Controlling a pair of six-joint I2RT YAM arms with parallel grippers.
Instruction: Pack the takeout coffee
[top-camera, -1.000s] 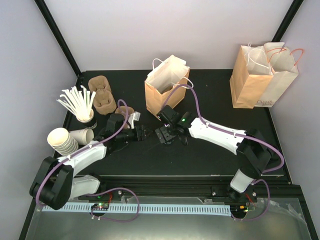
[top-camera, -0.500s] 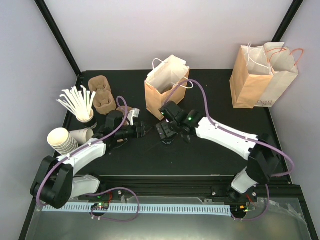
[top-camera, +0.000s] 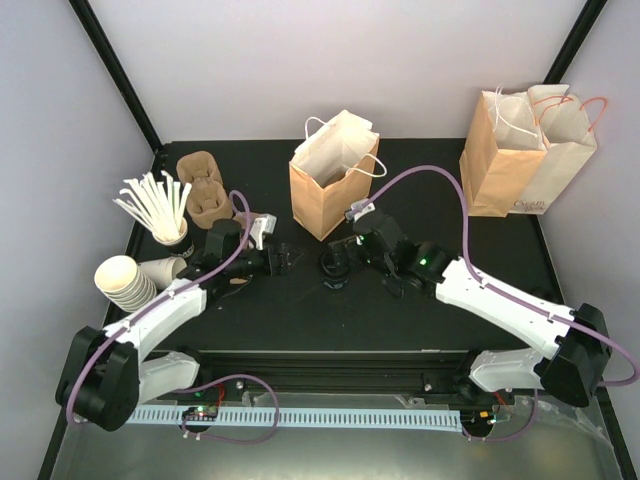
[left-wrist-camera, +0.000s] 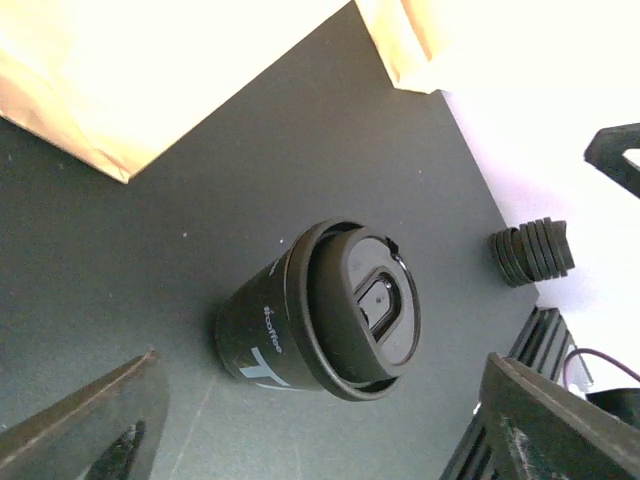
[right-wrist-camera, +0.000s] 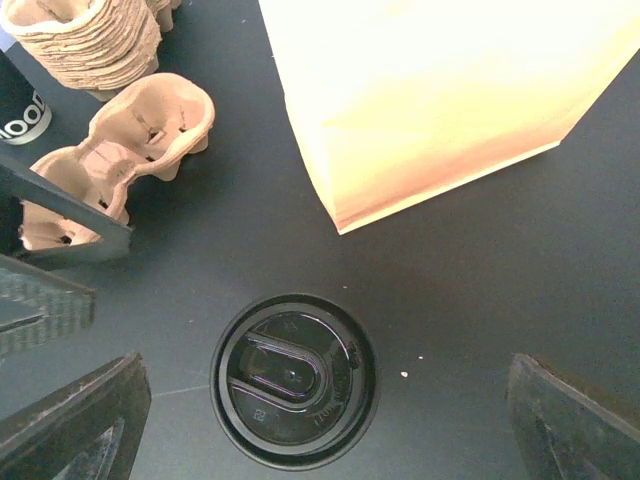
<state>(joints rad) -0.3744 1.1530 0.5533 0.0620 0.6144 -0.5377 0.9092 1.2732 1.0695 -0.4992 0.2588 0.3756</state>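
The coffee (top-camera: 336, 268) stands on the table (top-camera: 300, 312), just before the open bag (top-camera: 330, 185). Carriers (top-camera: 200, 187) lie far left, two bags (top-camera: 520, 150) far right.

small white word "coffee" on the side of the coffee cup (left-wrist-camera: 300, 320), large white "T" beneath it, cut-off white letters, perhaps "oo", on a dark cup (right-wrist-camera: 18, 115), dark print low on the paper bag (top-camera: 528, 165), too small to read
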